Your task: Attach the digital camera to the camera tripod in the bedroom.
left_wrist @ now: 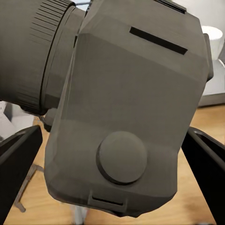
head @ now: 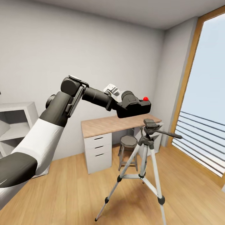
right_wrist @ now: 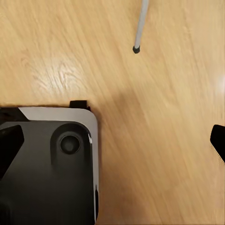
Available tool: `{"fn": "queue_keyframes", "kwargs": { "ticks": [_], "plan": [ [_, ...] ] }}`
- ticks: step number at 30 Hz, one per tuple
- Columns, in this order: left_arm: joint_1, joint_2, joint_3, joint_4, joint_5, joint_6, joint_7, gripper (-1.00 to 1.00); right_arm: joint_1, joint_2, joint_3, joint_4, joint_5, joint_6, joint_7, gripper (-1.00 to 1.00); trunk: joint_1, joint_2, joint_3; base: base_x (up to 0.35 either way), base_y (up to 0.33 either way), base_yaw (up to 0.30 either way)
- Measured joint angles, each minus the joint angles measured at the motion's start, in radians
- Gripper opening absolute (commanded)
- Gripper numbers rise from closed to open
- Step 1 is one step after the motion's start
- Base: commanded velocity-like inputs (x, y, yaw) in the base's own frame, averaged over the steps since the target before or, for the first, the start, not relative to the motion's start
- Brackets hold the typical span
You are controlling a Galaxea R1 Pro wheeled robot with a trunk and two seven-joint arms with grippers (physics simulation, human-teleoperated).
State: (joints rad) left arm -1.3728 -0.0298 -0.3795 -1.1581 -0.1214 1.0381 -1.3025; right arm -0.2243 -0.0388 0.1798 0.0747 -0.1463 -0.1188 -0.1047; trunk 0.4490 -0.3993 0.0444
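Observation:
In the head view my left gripper [head: 128, 105] is shut on the digital camera [head: 137, 107], a black body with a red button [head: 145, 98] on top. The camera hangs just above the camera tripod's dark head [head: 151, 124], slightly to its left, with a small gap between them. The tripod [head: 147, 150] stands on silver legs on the wood floor, its black pan handle [head: 170, 134] pointing right. In the left wrist view the camera's body [left_wrist: 126, 103] sits between my two fingers [left_wrist: 18, 157]. My right gripper [right_wrist: 115, 143] is open over the floor, near one tripod foot [right_wrist: 136, 48].
Behind the tripod are a wood-topped white desk [head: 115, 123] with drawers and a short grey round stool [head: 128, 142]. A grey shelf [head: 15, 125] stands at the left wall and a tall wood-framed window [head: 206, 93] at the right. My base [right_wrist: 51, 164] shows below the right gripper.

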Motion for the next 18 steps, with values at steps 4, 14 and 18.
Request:
{"fn": "queue_keyframes", "kwargs": {
  "ticks": [4, 14, 18],
  "plan": [
    [0.001, -0.002, -0.001, 0.018, -0.001, 0.0, -0.001, -1.0, 0.0, 0.0, 0.0, 0.0, 0.0, 0.0, 0.0, 1.0, 0.0, 0.0, 0.0, 0.34, 0.0, 0.0],
    [0.002, -0.07, -0.004, 0.119, 0.001, 0.0, -0.007, -1.0, 0.0, 0.0, 0.0, 0.0, 0.0, 0.0, 0.0, 1.0, 0.001, 0.0, 0.0, 0.149, 0.0, 0.0],
    [0.002, -0.077, -0.004, 0.121, 0.0, 0.0, -0.009, -1.0, 0.0, 0.0, 0.0, 0.0, 0.0, 0.0, 0.0, 1.0, 0.001, 0.0, 0.0, 0.007, 0.0, 0.0]
  ]
}}
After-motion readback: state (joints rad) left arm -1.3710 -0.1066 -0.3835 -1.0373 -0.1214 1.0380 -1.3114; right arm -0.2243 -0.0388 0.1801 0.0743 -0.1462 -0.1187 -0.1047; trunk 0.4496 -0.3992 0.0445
